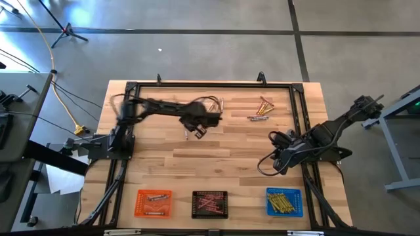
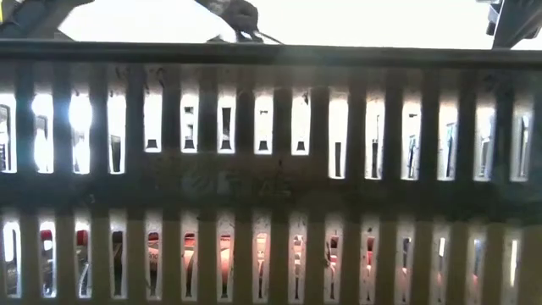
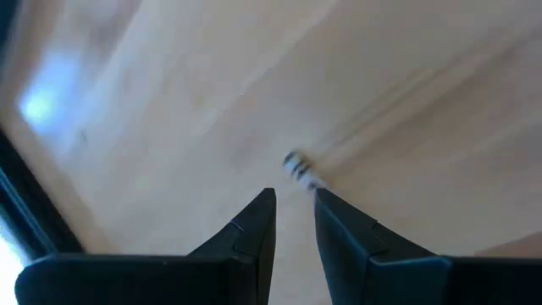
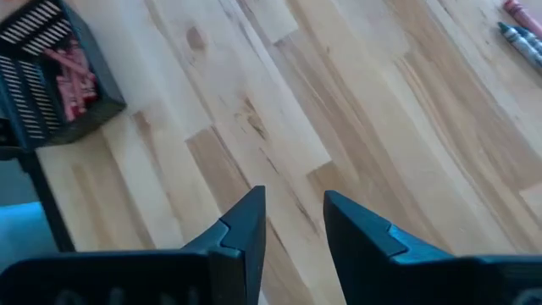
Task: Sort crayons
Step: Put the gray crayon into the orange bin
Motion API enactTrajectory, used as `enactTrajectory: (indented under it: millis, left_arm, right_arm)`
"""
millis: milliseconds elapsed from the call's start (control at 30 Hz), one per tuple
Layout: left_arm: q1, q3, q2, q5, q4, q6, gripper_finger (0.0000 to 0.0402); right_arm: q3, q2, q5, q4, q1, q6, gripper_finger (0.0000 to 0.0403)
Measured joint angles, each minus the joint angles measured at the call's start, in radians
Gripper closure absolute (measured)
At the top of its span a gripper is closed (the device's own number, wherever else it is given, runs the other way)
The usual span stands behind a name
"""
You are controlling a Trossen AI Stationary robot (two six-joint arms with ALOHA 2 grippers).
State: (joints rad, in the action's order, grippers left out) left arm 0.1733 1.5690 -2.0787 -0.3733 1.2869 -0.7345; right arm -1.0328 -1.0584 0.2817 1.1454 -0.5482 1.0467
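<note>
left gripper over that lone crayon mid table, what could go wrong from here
The left gripper hangs open over a single crayon that shows blurred in its wrist view, so the fingers may close beside it or roll it away. Loose crayons at the far edge lie bunched, so a later grasp may catch two. The right gripper waits open over bare table, near the path toward the blue tray.

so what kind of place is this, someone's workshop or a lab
Most likely a robotics lab or test bay, not a home workshop. A wooden table stands on a bare grey floor, two arms are mounted on it with the left gripper over the wood, and loose crayons await the three sorting trays.
</note>
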Motion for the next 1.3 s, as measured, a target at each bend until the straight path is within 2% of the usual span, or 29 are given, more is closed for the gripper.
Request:
enactTrajectory:
  millis: [133,233,300,400,700,867,1100,1300]
  left_arm:
    - [0.017,-0.279,0.182,0.115,-0.257,-0.140,0.0330]
    - [0.017,-0.444,0.286,0.166,-0.430,-0.273,0.0330]
    - [0.016,-0.524,0.330,0.182,-0.517,-0.342,0.0330]
    - [0.008,-0.600,0.372,0.184,-0.558,-0.418,0.0330]
    - [0.000,-0.652,0.362,0.216,-0.646,-0.442,0.0330]
    - [0.008,-0.650,0.327,0.196,-0.623,-0.443,0.0332]
    - [0.018,-0.645,0.306,0.202,-0.594,-0.352,0.0393]
    - [0.004,-0.627,0.382,0.238,-0.570,-0.253,0.0398]
  right_arm:
    - [0.000,0.000,0.003,0.026,0.029,-0.027,0.0298]
    - [0.000,0.000,0.004,0.025,0.054,-0.078,0.0298]
    - [0.000,0.000,0.002,0.025,0.073,-0.107,0.0298]
    - [0.000,0.000,-0.005,0.021,0.093,-0.140,0.0298]
    - [0.000,0.000,-0.022,0.017,0.124,-0.176,0.0298]
    - [0.000,0.000,-0.047,0.015,0.125,-0.164,0.0298]
    - [0.000,0.000,-0.047,-0.001,0.125,-0.154,0.0298]
    - [0.000,0.000,-0.047,-0.011,0.125,-0.154,0.0298]
